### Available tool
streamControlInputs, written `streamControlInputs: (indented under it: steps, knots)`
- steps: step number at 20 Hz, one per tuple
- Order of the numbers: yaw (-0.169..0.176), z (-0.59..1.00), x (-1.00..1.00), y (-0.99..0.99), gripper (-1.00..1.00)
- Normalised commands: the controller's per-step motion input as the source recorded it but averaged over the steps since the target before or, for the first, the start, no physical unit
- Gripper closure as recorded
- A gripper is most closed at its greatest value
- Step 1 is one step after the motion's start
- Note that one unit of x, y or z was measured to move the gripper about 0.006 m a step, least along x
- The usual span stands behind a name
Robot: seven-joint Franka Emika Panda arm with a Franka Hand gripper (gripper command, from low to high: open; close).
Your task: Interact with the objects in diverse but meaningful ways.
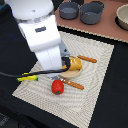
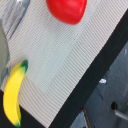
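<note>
The gripper (image 1: 64, 64), its jaw state hidden behind the arm's bulk, hovers just beside the golden bread loaf (image 1: 76, 63), nearest of the toys, whose long axis points away from it toward the brown cutlery handle.

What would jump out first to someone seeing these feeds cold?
The big white robot arm fills the exterior view's upper left, leaning over a pale ribbed mat. Beside it on the mat lie a red tomato, a golden bread loaf and two pieces of cutlery with brown handles, with a yellow banana near the mat's edge. Grey pots sit on the tan surface behind.
</note>
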Motion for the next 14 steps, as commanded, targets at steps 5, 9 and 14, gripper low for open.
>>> streamControlInputs:
  steps: [5, 9, 14]
  knots:
    - [0.111, 0.00, 0.57, -0.17, -1.00]
    - [0.025, 0.05, 0.60, -0.35, -1.00]
    - [-0.184, 0.15, 0.46, -0.18, -1.00]
